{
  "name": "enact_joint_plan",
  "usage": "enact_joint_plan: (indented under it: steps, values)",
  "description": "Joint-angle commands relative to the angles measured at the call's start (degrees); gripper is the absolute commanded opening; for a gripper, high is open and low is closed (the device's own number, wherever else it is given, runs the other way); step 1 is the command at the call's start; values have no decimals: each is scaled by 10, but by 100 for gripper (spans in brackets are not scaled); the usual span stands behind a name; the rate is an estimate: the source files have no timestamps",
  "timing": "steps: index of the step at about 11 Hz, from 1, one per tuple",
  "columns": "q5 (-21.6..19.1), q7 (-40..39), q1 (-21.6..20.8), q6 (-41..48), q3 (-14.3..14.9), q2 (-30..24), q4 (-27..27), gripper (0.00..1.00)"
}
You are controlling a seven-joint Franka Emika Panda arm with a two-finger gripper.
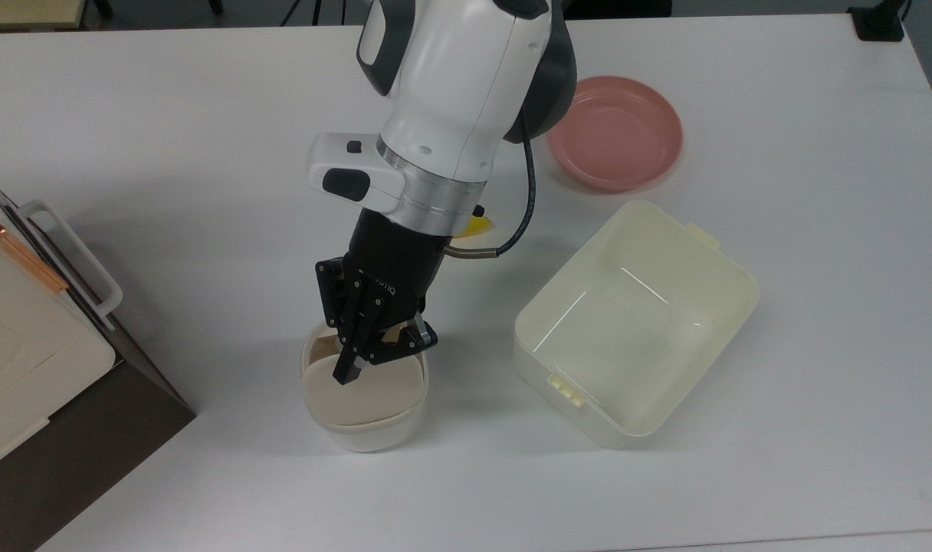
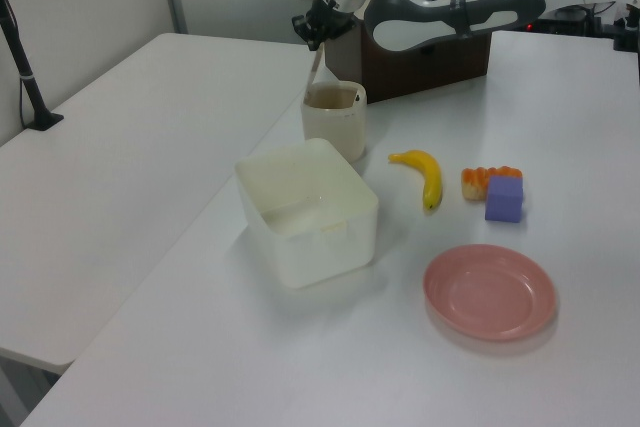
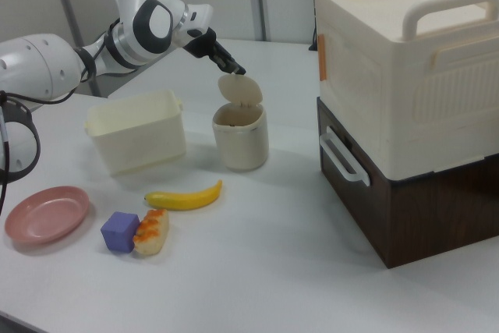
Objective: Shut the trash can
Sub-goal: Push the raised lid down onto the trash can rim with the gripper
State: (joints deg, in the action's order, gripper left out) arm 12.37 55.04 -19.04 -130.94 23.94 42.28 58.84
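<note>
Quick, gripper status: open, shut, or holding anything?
Gripper: shut, holding nothing; its tip is at the raised lid of the trash can, which is not yet closed.

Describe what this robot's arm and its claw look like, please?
The arm is glossy white and rounded, with dark grey joint covers and a silver metal ring at the wrist. A white box with a dark button sticks out beside the ring. The gripper is black, built of bolted bars, with pale lettering on its body. A black cable loops along its side.
</note>
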Motion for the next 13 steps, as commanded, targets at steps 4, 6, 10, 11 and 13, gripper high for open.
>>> enact_joint_plan:
  steps: [4,6,10,11,13]
  values:
    - [-28,-172,-22,125,-9,-33,45,0]
    - [-20,-182,-25,125,-9,-37,74,0]
    - [-2,-205,-28,125,-10,-49,137,0]
    - [1,-209,-28,125,-10,-51,153,0]
    - [-2,-204,-30,122,-11,-50,155,0]
